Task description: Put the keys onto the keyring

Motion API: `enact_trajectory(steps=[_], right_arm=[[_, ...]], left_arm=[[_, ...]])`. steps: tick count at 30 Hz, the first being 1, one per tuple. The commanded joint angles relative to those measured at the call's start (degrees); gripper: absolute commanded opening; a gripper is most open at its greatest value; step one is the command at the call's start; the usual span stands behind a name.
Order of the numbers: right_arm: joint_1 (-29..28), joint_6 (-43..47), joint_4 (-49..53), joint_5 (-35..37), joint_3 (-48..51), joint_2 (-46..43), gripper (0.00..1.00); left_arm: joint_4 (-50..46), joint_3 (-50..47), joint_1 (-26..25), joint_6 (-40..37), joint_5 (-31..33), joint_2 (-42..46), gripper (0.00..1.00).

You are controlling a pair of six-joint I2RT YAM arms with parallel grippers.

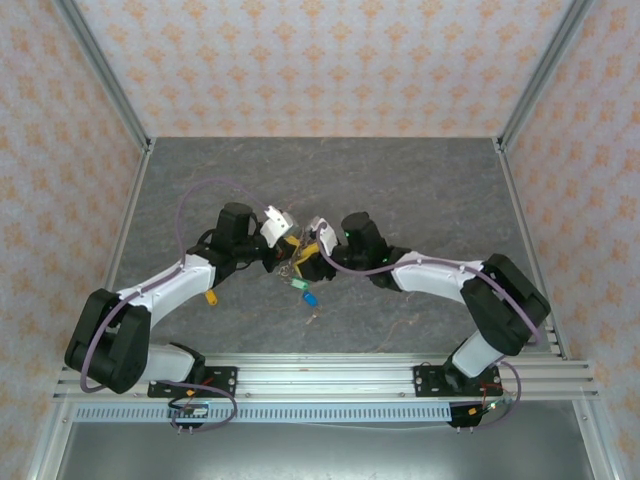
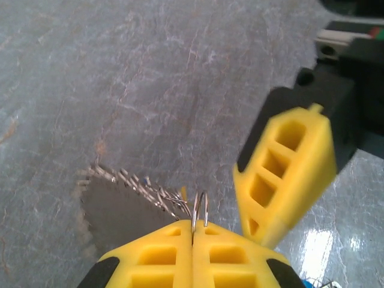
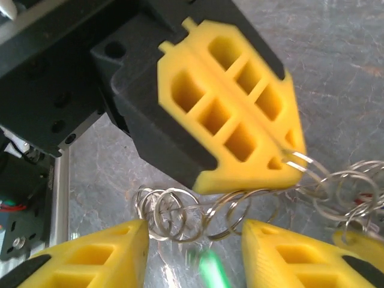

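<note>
The keyring (image 2: 123, 180) is a loop of small silvery coils (image 3: 174, 213) with a bumpy rim, held above the grey table. My left gripper (image 2: 193, 231) is shut, pinching one coil of it (image 2: 200, 207) at the fingertips; the right wrist view shows these fingers (image 3: 234, 114) just above the coils. My right gripper (image 3: 195, 252) is open, one finger on each side of the coils and apart from them. Both grippers meet mid-table (image 1: 298, 255). A green key (image 1: 297, 284) and a blue key (image 1: 311, 298) lie just below them. A yellow-orange key (image 1: 211, 298) lies by the left arm.
The grey table (image 1: 400, 190) is boxed in by patterned walls and metal corner posts (image 1: 110, 75). A slotted aluminium rail (image 1: 330, 378) carrying both arm bases runs along the near edge. The right gripper's finger (image 2: 288, 174) hangs close beside my left fingertips.
</note>
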State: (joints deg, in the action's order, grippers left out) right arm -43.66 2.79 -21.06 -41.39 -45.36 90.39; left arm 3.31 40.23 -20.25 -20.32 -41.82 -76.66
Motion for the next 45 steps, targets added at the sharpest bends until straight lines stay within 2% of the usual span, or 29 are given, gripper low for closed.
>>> enact_trajectory(steps=[1,5,7,8,11,14,19,29,33,36,41,45], right_arm=[[0.15,-12.79,-8.51,10.96,3.92,-1.7,0.46],[0.07,-13.43,-5.55,12.68,3.59,-3.33,0.47],[0.07,-17.53,-4.83,17.34,3.7,-4.66,0.53],[0.07,-19.29,-4.8,17.47,3.5,-4.94,0.54],[0.01,-25.24,-5.82,12.05,2.49,-4.1,0.54],[-0.9,-31.22,-7.13,11.59,2.52,-2.11,0.55],[-4.37,-32.05,-9.59,13.06,2.69,-0.37,0.55],[-5.16,-34.89,-15.64,17.47,4.66,2.04,0.57],[-5.29,-34.14,-14.88,20.07,4.37,3.72,0.48],[-5.3,-31.77,-13.17,23.33,5.25,4.16,0.3],[-5.38,-20.38,-13.11,26.73,7.52,1.33,0.09],[-5.56,-10.07,-13.62,29.51,7.65,0.82,0.0]], left_arm=[[-4.52,2.66,-0.03,-1.65,0.69,-0.04,0.0],[-5.65,2.93,-0.23,-0.56,3.3,0.82,0.0],[-7.75,3.92,-0.71,-0.72,4.78,0.94,0.0],[-8.92,4.42,-0.91,-1.12,5.42,0.78,0.0],[-12.52,6.13,-1.34,-1.58,7.26,0.0,0.0],[-13.9,7.12,-1.56,-1.09,7.28,-0.17,0.0],[-15.25,8.95,-1.68,0.08,7.79,-0.8,0.0],[-16.31,12.99,-1.72,2.98,4.74,-3.04,0.0],[-17.78,14.63,-1.72,3.88,4.67,-3.57,0.0],[-19.51,15.45,-1.68,3.92,5.42,-3.58,0.0],[-24.54,16.95,-1.63,3.05,7.27,-4.44,0.0],[-24.76,17.03,-1.72,6.0,7.95,-5.42,0.0]])
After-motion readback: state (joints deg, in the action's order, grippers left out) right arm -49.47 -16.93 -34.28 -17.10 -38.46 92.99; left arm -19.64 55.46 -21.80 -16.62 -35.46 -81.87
